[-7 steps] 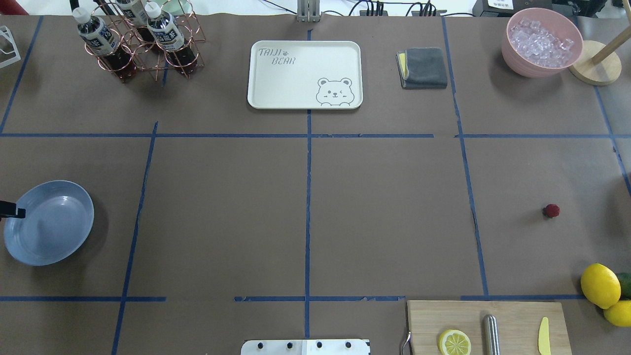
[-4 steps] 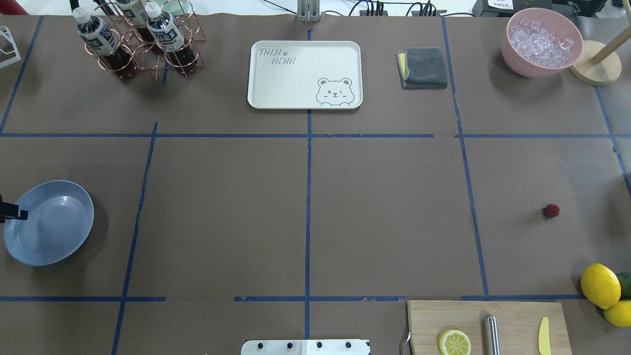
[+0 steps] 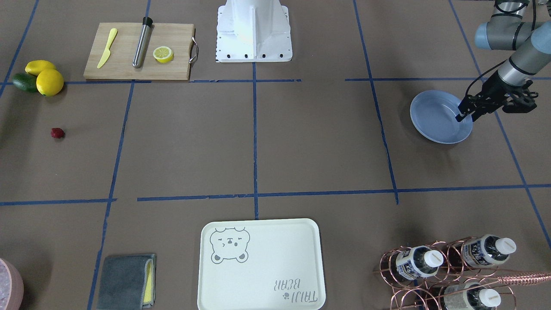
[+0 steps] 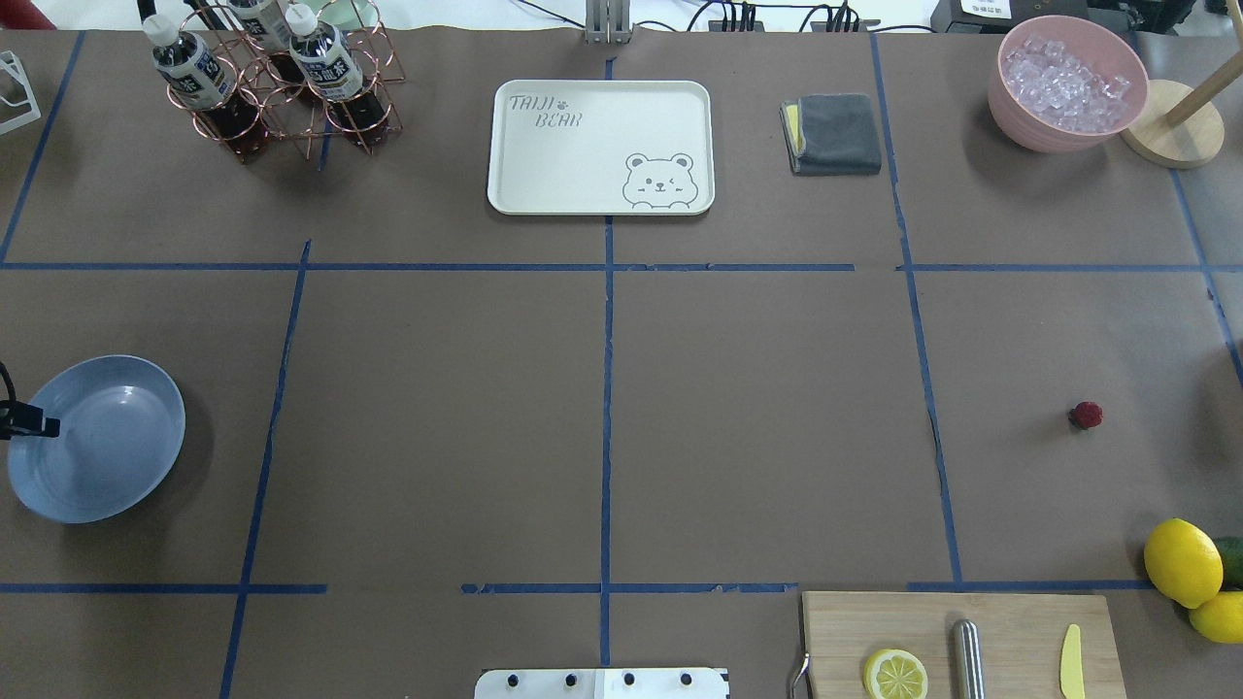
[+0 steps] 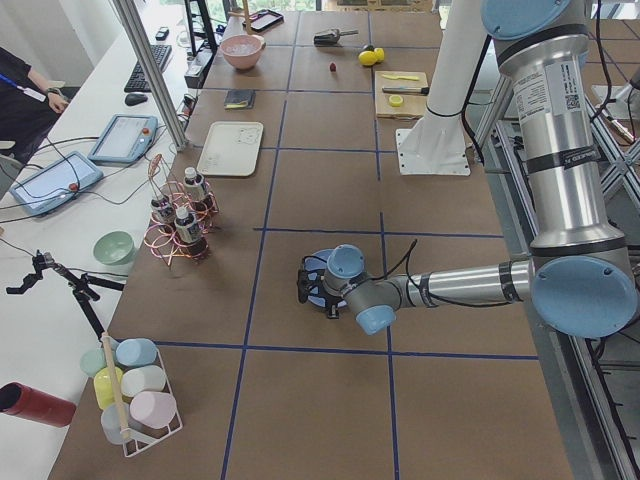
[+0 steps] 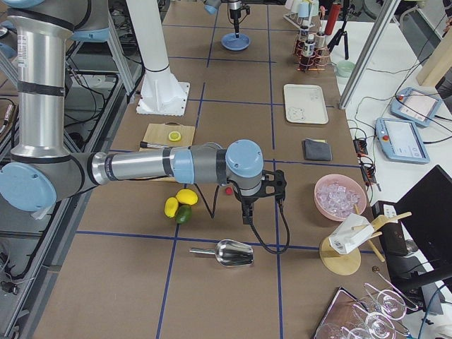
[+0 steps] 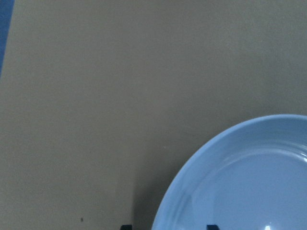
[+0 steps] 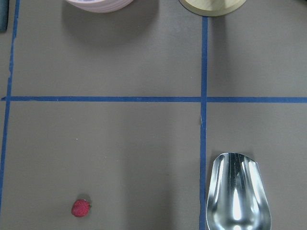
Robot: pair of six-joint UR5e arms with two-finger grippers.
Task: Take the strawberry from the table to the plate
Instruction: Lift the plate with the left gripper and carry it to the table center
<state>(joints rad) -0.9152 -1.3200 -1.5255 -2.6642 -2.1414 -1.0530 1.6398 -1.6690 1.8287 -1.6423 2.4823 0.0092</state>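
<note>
Grip comes first. My left gripper (image 3: 465, 115) has its jaws apart and holds nothing: one tip is outside the plate (image 3: 430, 125) rim and one is over its bowl. I cannot tell whether either tip touches. My right gripper (image 6: 246, 215) hangs over the table (image 4: 757, 427) near the strawberry (image 4: 1086, 416), and it is wide open.

The strawberry lies bare on my right side, well apart from the plate at my far left, with the lemons (image 4: 1182, 561) nearer my base and the scoop (image 8: 237, 191) off to one side.

As I judge it, the step in hand is closing my left gripper on the plate rim. My right wrist view shows the berry low and to the left, so to pick it up I should centre over it before descending. Then I should stay open wider than the berry, come straight down until the tips flank it just above the paper, and close softly (it is small, round and likely to roll or squirt out). I should lift only once it sits square between the pads.
</note>
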